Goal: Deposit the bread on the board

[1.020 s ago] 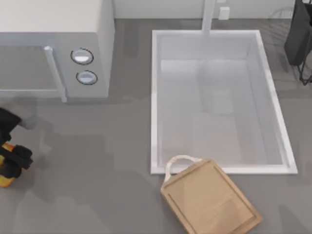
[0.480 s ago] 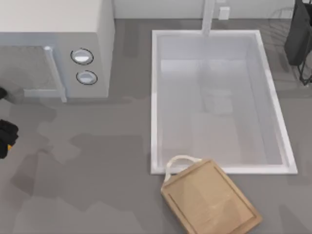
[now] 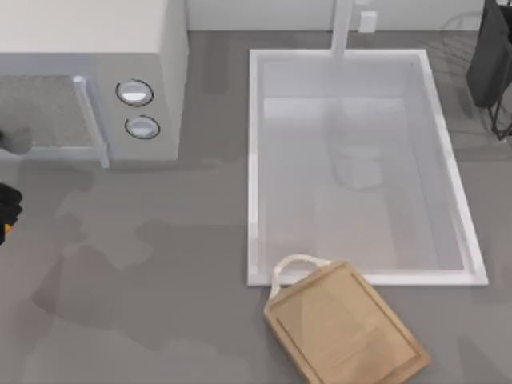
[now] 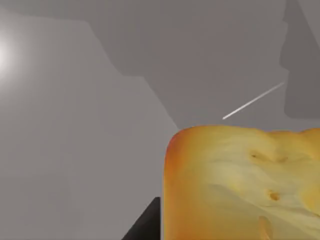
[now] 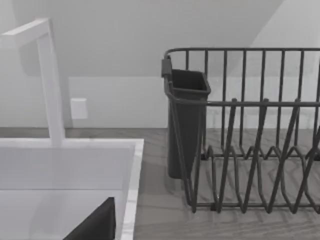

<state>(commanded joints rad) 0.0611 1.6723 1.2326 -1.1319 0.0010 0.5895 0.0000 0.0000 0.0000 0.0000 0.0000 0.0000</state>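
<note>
Left gripper (image 3: 5, 218), at the far-left table edge, is clamped on the bread (image 4: 242, 182) (filling its wrist view). Board (image 3: 344, 328) lies well apart, right and near; a loose hold could drop it.

A white microwave (image 3: 88, 76) stands at the far left of the grey counter (image 3: 160, 304). It has a vertical bar handle (image 3: 90, 120) on its door and two round knobs (image 3: 134, 93), one above the other, on its right panel. In the middle is a deep white sink (image 3: 360, 160), with a white faucet (image 3: 342, 28) rising at its far edge. A small white wall outlet (image 5: 79, 108) sits just right of the faucet. At the far right stands a dark wire dish rack (image 5: 250, 135), and a dark cutlery cup (image 5: 186, 125) hangs on its left end.
</note>
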